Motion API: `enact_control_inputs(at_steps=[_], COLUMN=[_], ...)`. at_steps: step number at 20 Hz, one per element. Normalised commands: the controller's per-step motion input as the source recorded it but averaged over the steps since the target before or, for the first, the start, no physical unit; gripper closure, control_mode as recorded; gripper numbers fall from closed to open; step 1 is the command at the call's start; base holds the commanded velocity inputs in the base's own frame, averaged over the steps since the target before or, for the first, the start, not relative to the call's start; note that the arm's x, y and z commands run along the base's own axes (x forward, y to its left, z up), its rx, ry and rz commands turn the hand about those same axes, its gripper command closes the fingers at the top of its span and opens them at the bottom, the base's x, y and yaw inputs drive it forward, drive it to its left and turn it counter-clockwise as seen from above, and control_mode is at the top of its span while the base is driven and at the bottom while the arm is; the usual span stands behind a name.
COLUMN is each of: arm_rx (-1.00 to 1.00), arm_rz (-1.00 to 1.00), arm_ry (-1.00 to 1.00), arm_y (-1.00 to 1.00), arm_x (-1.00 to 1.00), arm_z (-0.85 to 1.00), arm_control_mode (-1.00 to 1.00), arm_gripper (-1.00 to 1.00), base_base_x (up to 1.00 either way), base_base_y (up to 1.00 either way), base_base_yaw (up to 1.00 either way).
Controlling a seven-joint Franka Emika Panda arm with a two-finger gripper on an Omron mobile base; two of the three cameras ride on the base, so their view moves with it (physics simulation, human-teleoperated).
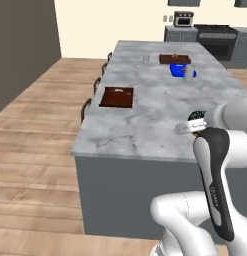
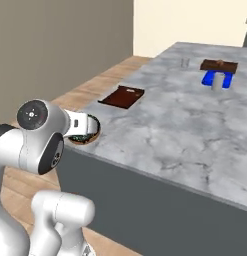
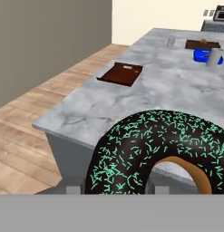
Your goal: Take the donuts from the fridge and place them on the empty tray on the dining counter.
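Gripper [image 2: 90, 129] pinching a tan ring donut with dark chocolate icing and green sprinkles [image 3: 163, 152], held at the near edge of the long grey-veined white marble dining counter [image 1: 155, 115], roughly at 6 o'clock of the slab in the hand view. Flat rectangular dark reddish-brown tray with a low raised rim [image 1: 116, 97] lying bare on the marble toward 11 o'clock from the donut, well apart from it, close to the counter's left edge. Judged the step in hand: carrying the first donut across to that tray. Best done by keeping the pinch steady and the donut level, lifting clear of the counter edge before travelling, then heading toward 11 o'clock rather than straight on. Worth avoiding the far cluster at 1 o'clock: a bright blue tray [image 1: 181, 70], a second brown board [image 1: 174, 59] and two small pale cups [image 1: 189, 73], none of them the target. Sensible to set down toward one end of the tray, leaving room for the second donut, and to lower fully inside the rim before releasing, so nothing rolls off.
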Motion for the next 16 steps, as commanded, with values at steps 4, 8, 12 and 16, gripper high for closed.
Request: enact_control_inputs(at_steps=[4, 8, 12, 16], arm_rx=[0.0, 0.0, 0.0, 0.0], arm_rz=[0.0, 0.0, 0.0, 0.0], arm_ry=[0.0, 0.0, 0.0, 0.0], arm_y=[0.0, 0.0, 0.0, 0.0], arm_x=[0.0, 0.0, 0.0, 0.0], arm_z=[0.0, 0.0, 0.0, 0.0], arm_control_mode=[1.0, 1.0, 1.0, 1.0], arm_gripper=[1.0, 1.0, 1.0, 1.0], base_base_x=[0.13, 0.14, 0.24, 0.36], base_base_y=[1.0, 1.0, 0.97, 1.0], base_base_yaw=[-0.24, -0.21, -0.22, -0.33])
